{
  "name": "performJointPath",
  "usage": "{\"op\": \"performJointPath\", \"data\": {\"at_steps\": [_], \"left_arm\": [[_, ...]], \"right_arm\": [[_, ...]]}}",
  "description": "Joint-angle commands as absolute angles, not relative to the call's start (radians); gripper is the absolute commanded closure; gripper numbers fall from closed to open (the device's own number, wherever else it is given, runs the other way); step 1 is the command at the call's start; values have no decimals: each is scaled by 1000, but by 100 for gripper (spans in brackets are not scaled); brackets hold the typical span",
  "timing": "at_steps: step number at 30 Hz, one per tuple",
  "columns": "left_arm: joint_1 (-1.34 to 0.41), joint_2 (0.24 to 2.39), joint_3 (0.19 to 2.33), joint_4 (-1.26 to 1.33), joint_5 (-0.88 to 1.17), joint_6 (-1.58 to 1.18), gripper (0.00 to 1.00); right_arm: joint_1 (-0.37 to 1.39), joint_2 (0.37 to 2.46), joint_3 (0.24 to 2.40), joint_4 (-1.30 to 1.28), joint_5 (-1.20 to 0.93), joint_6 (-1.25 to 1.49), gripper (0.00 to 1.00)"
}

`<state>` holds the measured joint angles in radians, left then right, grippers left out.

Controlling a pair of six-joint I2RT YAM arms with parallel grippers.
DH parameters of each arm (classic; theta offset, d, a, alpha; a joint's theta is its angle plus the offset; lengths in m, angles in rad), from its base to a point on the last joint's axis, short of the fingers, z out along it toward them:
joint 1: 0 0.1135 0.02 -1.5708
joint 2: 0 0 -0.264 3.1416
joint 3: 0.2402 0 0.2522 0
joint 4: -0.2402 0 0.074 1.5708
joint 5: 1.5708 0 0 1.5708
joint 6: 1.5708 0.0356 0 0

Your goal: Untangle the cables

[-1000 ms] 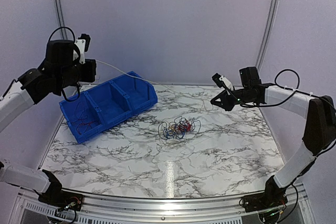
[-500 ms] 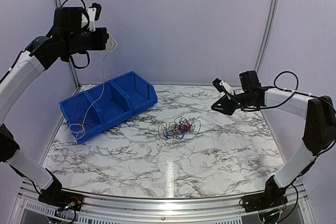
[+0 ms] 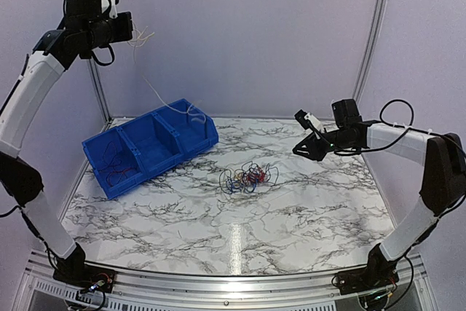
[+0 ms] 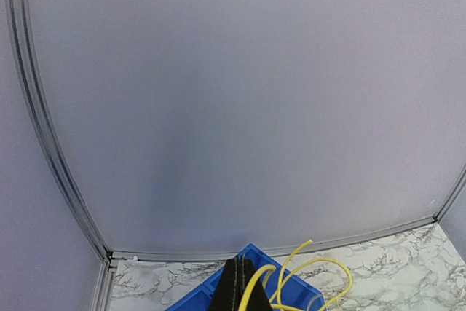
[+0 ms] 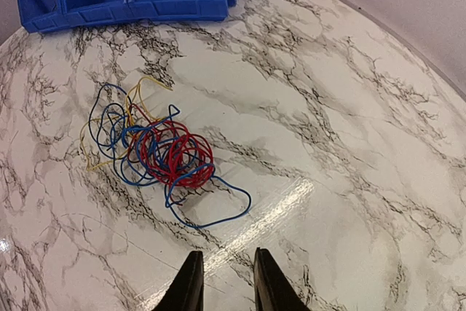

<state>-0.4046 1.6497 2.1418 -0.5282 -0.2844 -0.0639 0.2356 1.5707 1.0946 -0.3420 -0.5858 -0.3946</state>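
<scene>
Left gripper (image 3: 132, 32) is high at the back left, clamped on one yellow wire (image 3: 153, 92) that trails down to the far end of the blue bin (image 3: 156, 162). Right gripper (image 5: 224, 285) hovers above the table (image 3: 306, 209), fingers slightly parted and holding nothing. The tangled bundle (image 3: 249, 176) of red, blue and yellow wires lies mid-table, right of the bin, apart from both grippers

rear overview, all views share bin (image 5: 167, 5)
</scene>
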Motion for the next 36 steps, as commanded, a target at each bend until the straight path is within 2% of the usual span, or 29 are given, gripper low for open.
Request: {"op": "performJointPath", "data": {"at_steps": [1, 9, 21, 31, 36], "left_arm": [[-362, 1723, 2238, -520, -230, -87, 100], [-328, 1786, 2226, -504, -203, -101, 100], [-313, 1736, 2177, -493, -232, -81, 100], [-305, 1669, 1956, -492, -242, -68, 100], [-287, 1673, 1922, -492, -253, -61, 100]], "right_arm": [[236, 1543, 1095, -343, -594, -409, 74], [237, 1554, 1095, -347, -592, -417, 74], [236, 1572, 1100, -356, -598, -422, 74], [236, 1570, 1100, -360, -604, -425, 73], [236, 1574, 1101, -365, -607, -428, 73]]}}
